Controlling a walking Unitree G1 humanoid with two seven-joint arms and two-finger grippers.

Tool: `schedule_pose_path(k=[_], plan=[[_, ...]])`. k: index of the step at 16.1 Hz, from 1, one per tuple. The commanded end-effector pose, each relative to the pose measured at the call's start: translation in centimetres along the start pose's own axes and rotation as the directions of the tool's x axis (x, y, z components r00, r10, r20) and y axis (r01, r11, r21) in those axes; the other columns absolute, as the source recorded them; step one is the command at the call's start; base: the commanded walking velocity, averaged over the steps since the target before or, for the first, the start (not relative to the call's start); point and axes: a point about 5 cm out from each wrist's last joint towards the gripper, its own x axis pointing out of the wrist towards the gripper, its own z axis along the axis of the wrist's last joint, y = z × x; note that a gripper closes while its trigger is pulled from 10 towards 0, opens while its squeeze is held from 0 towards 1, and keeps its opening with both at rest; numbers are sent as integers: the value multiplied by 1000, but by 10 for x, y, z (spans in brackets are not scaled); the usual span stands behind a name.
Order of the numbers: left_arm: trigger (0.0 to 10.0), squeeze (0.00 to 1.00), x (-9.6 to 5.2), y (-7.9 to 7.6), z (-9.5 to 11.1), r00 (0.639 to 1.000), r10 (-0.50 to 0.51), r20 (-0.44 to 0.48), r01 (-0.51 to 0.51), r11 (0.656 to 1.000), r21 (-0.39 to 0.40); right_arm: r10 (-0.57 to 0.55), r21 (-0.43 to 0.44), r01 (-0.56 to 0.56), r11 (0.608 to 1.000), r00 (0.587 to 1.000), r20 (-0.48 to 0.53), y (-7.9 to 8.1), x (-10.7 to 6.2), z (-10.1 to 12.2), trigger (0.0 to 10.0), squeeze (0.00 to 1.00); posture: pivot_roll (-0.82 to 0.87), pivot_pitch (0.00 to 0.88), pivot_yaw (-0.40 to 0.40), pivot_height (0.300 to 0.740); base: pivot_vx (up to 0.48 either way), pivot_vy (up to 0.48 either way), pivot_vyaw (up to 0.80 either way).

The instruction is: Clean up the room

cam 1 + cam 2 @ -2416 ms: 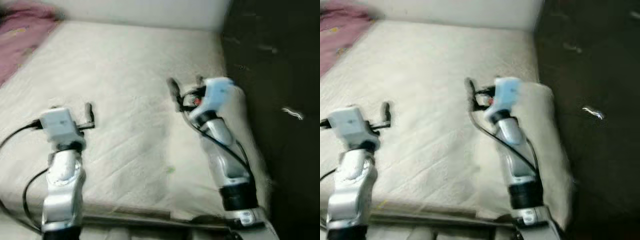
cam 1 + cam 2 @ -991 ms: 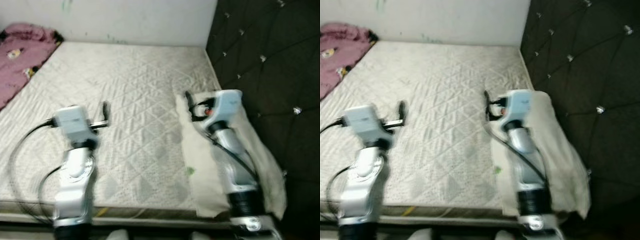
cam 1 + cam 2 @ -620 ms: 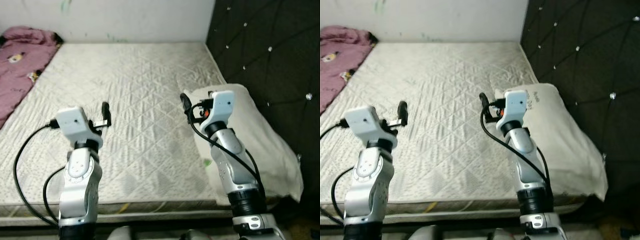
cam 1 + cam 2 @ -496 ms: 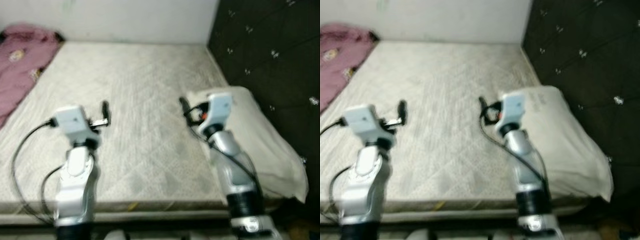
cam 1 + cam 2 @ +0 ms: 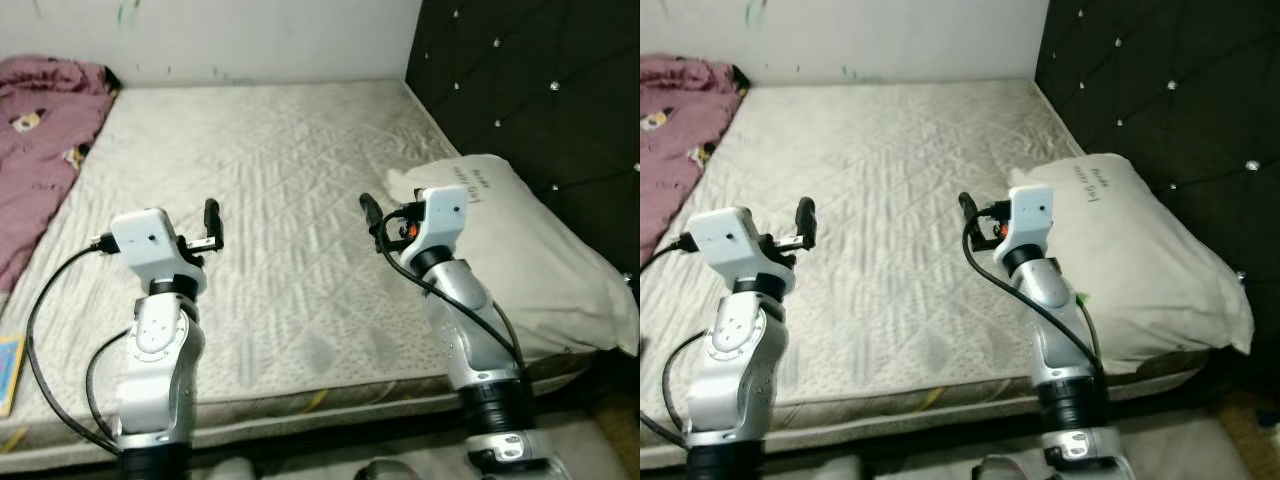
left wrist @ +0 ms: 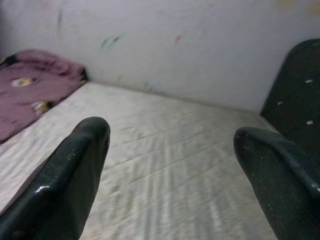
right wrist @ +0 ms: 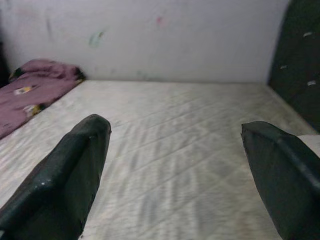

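— Grippers first: how do they stand?

— Left gripper (image 6: 170, 165) is held up over the mattress (image 5: 270, 190), its two black fingers (image 6: 65, 185) spread wide with nothing between them. They are thick, rounded at the tips, with a dull plastic sheen. The right gripper (image 7: 175, 170) is the same: fingers (image 7: 65, 180) apart, empty, raised over the mattress a little nearer the pillow (image 5: 520, 250). Both arms are smooth silver tubes with pale boxy wrist housings and loose black cables.

— And the mattress itself?

— Bare, off-white, stitched in a diamond quilt pattern that gives it a slightly puffy, ridged surface. It has a few faint greyish marks near the middle.

— What lies on it?

— The pillow, at the mattress's right end, against the headboard (image 5: 520, 80). It is cream, plump and soft-cornered, its case a little wrinkled, with a short line of dark lettering near its far end. One corner hangs over the mattress's near edge.

— The headboard?

— Black, padded and tufted in diamonds, with small shiny studs at the dimples. It rises along the mattress's right end.

— Anything at the other end?

— A mauve blanket (image 5: 40, 140), soft and crumpled, printed with small cartoon patches, heaped on the mattress's left end. Below it, towards the mattress's near left corner, a flat yellow-and-blue thing (image 5: 8, 370) lies on the mattress; I cannot tell what it is.

— Behind the mattress?

— A plain white wall (image 5: 250, 40) with a few green smudges.
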Motion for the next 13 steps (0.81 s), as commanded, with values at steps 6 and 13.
schedule_pose_path(k=[6,13], plan=[[10000,0,1,1,5,1000,6,29,-7,1000,26,36,-5,-36,999,999,27,6,4,7,10000,0,-52,0,-7,740,0,291,0],[10000,0,2,1,4,1000,11,18,-11,1000,14,50,-19,-49,999,998,41,7,4,8,10000,0,-50,0,-7,740,0,336,0]])
